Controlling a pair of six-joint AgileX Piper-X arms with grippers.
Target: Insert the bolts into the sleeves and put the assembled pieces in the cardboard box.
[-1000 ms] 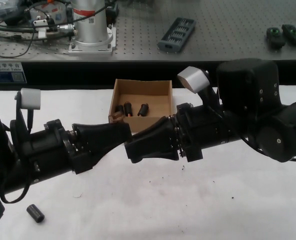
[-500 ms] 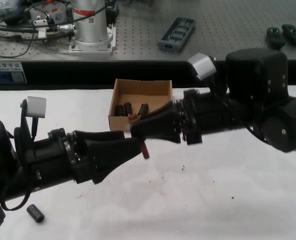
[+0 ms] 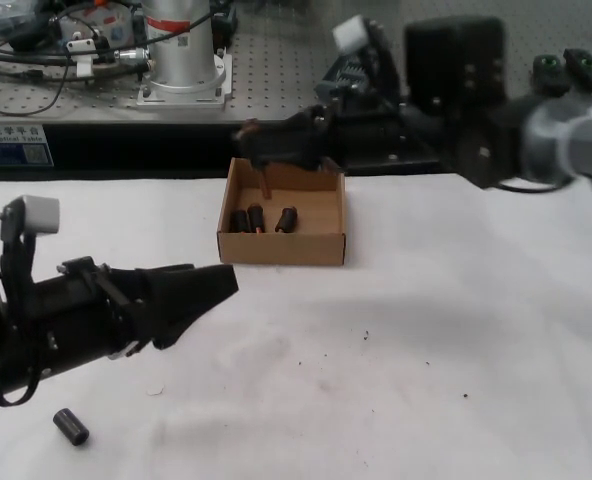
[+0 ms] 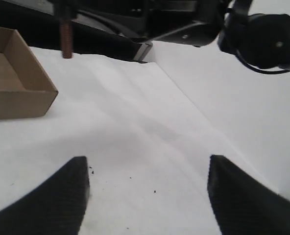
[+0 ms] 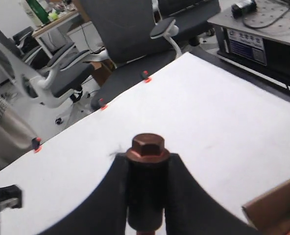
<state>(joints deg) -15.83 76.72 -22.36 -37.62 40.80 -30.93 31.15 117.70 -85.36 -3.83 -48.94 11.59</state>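
Bolt-and-sleeve piece hangs from the right gripper, which is clamped on it, raised in line with the rear of the cardboard box in the high view. Whether it is squarely over the box floor cannot be told. Three finished pieces lie inside, toward the left side. The left gripper is held well above the white bench cover, near the box front. A loose sleeve lies well apart from it at the near edge.

Left wrist view: the left gripper's fingers stand apart with nothing between them. The threaded copper-coloured shank dangles beyond the box's corner.

Right wrist view: a hexagonal copper-coloured bolt head tops a matt black cylindrical sleeve, pinched between two curved black fingers.

Judgement: the step in hand is the deposit. The piece should be centred over the floor and lowered before release, since a hard cylinder let go from height would likely bounce or roll on stiff card.
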